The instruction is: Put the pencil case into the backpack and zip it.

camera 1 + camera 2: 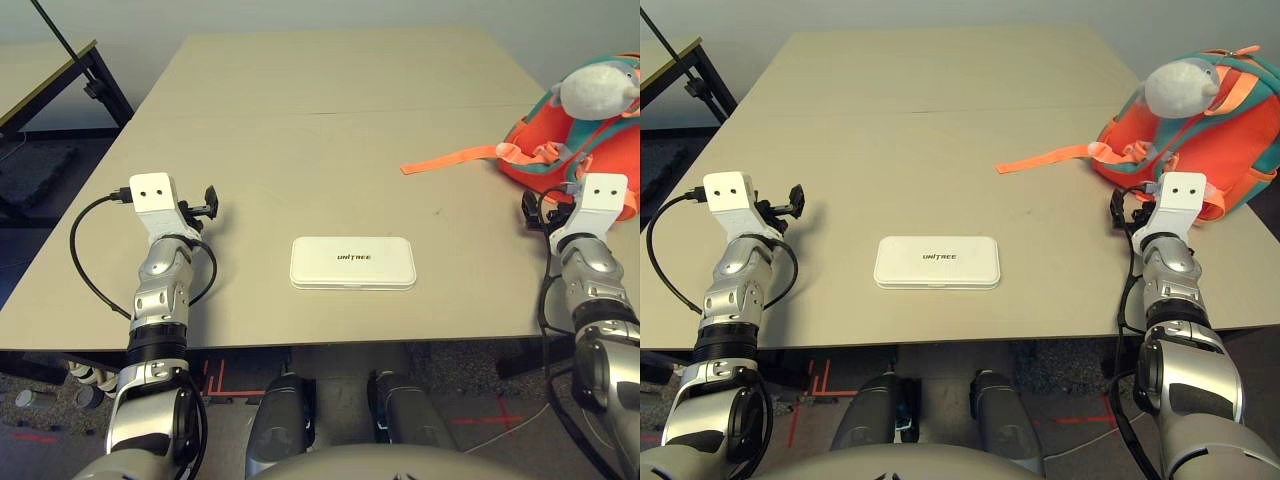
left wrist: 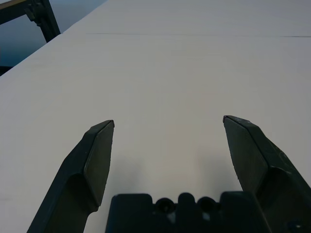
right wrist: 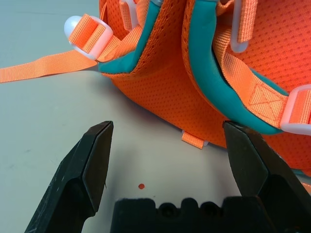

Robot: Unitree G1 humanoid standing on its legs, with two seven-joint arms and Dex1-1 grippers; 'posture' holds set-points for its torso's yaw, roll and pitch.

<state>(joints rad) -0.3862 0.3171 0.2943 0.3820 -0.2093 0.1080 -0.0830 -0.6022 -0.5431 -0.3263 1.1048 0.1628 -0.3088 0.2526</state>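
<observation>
Left eye view: case (image 1: 353,263) lies untouched on tabletop (image 1: 330,110) between both wide, empty end effectors; backpack (image 1: 590,140) just beyond right end effector (image 3: 165,160). Nothing done.

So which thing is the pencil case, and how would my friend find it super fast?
Start at the big beige table and look at its near edge, in the middle, between the robot's two arms. The pencil case lies flat there by itself. It is a white rounded rectangle with small black letters, nothing like the puffy orange backpack with its plush toy at the far right.
</observation>
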